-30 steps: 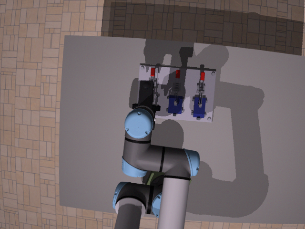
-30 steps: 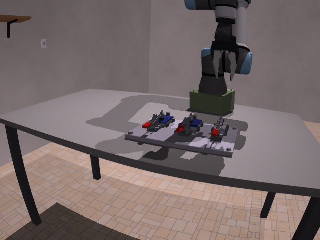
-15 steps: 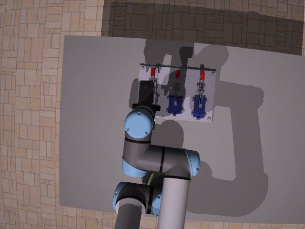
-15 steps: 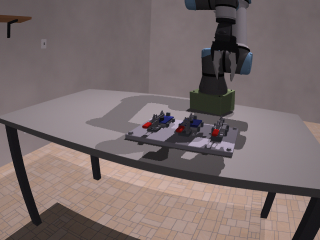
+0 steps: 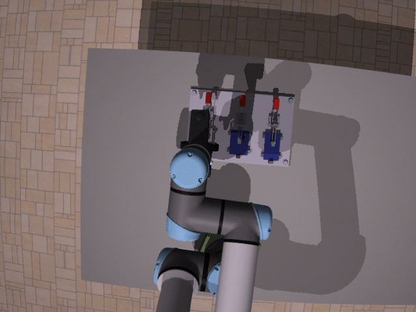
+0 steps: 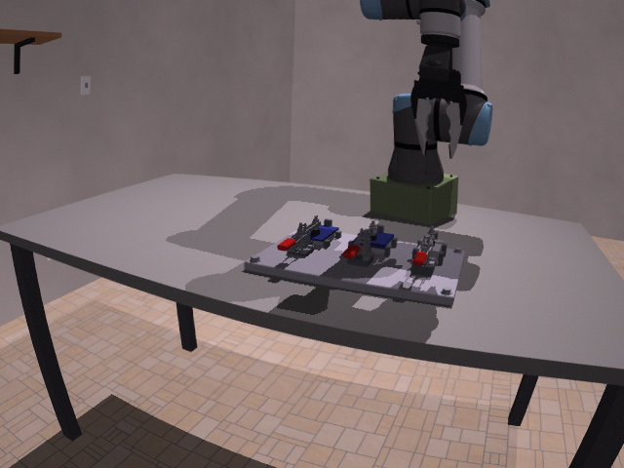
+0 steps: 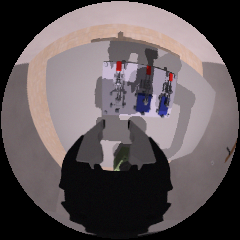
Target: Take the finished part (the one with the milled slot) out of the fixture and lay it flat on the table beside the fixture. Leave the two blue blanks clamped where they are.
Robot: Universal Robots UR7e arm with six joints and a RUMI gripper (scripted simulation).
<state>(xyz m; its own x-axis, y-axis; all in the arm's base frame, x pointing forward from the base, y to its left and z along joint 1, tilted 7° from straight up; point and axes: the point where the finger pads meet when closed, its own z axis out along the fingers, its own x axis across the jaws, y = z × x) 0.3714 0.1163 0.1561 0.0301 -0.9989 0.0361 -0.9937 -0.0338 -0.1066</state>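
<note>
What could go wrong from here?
1. The gripper hangs high above the fixture, partly closed on nothing; it may be too narrow to straddle the part.
2. In the top view the wrist hides the third station, so aim is hard to check.
3. The blue blanks sit close by; a drifting descent could hit their clamps.

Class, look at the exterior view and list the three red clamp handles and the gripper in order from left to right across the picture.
Red handle of the clamp on the first blue blank → red handle of the clamp on the second blue blank → red handle of the third clamp → gripper, hanging high above the fixture plate, partly closed, holding nothing.
</note>
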